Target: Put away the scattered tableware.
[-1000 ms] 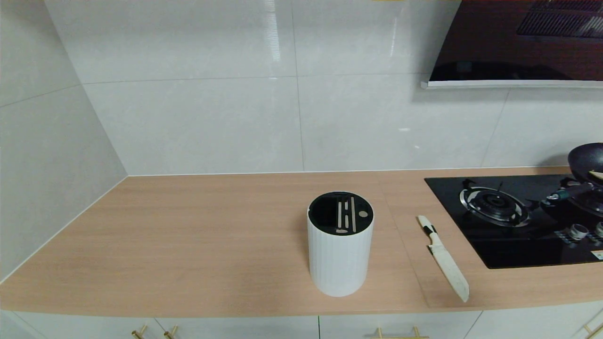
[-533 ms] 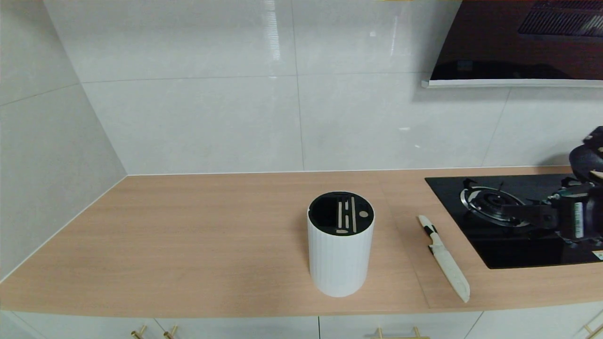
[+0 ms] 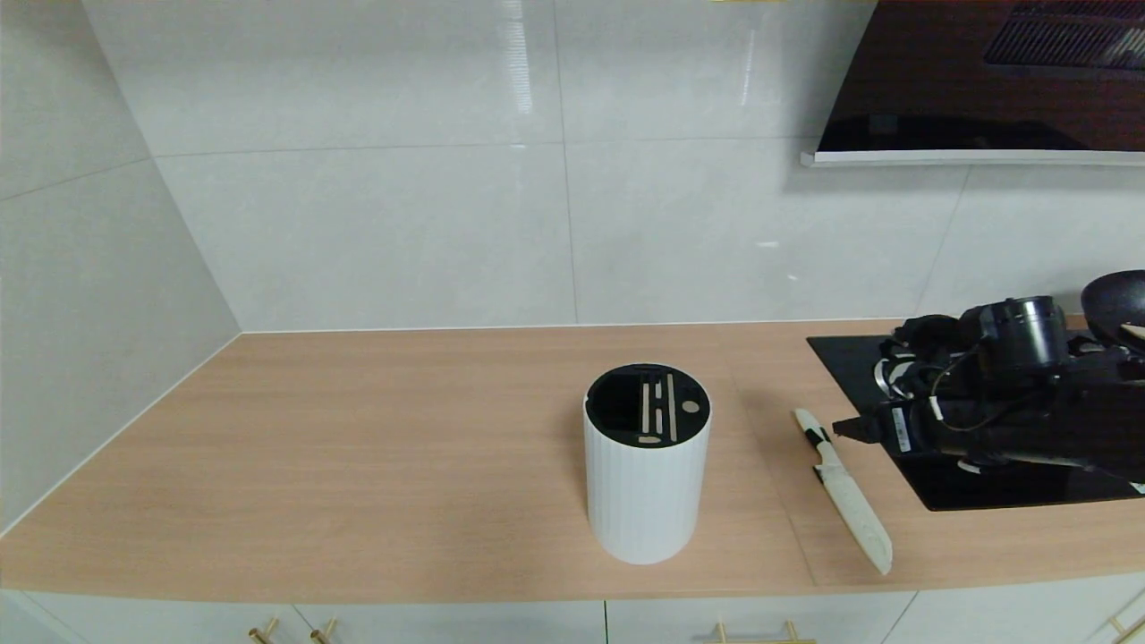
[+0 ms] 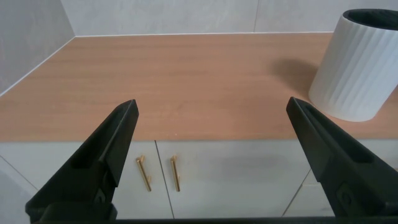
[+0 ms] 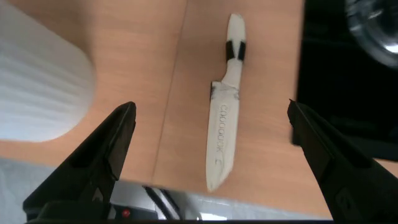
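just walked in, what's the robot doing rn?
The right gripper hangs open above the white knife, which lies flat on the wooden counter between the white knife holder and the gas hob. Nothing is gripped yet. The holder stands upright, nothing sticking out of its slots. The left gripper is open too, near the counter's front edge.

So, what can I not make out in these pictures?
Head view: inside of the white ribbed cylindrical holder, dark below its black slotted top.
Head view: most of the black glass hob, covered by the right arm.
Head view: black pan, cut by the edge.
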